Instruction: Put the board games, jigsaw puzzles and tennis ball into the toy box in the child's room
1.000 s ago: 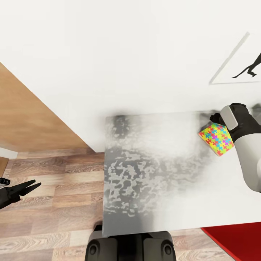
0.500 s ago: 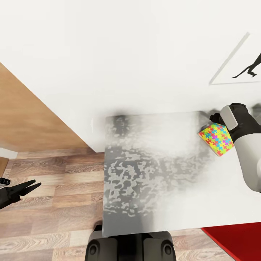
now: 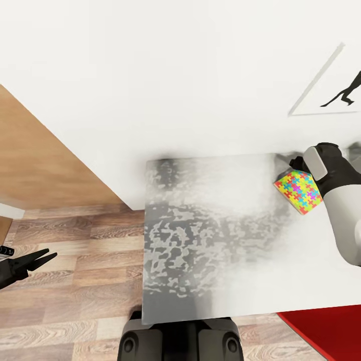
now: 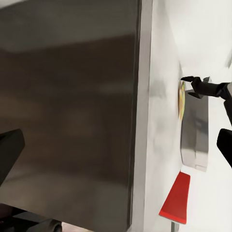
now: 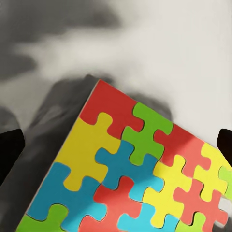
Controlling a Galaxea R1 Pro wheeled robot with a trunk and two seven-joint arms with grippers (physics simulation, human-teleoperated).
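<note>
— Where is the jigsaw puzzle (image 3: pixel 299 191)?

— At the far right of the tabletop (image 3: pixel 210 235), close to the white wall (image 3: pixel 190 75); it lies flat on the grey surface, with a shadow beside it; the right wrist view shows its red, yellow, blue and green pieces up close.

— And the right tool (image 5: pixel 117 147)?

— Open above the jigsaw puzzle, not gripping it, as far as the views show; its dark fingers (image 5: pixel 9 150) sit at either side of the square; the pale right arm (image 3: pixel 343 220) comes in from the right edge of the head view.

— The left tool (image 3: pixel 50 254)?

— Its fingers are apart and it holds nothing; it hangs over the wooden floor (image 3: pixel 75 291), well to the left of the tabletop.

— Anything else near the puzzle?

— In the left wrist view a grey bin (image 4: pixel 193 135) stands just beyond it on the same surface; whether they touch I cannot tell; a red patch (image 3: pixel 326 336) lies on the floor past the near right corner of the tabletop.

— And on the wall?

— A pale frame with a black silhouette (image 3: pixel 346 95), above the right arm; a brown wooden panel (image 3: pixel 35 165) runs along the left; the robot's dark base (image 3: pixel 180 341) sits against the near edge of the tabletop.
</note>
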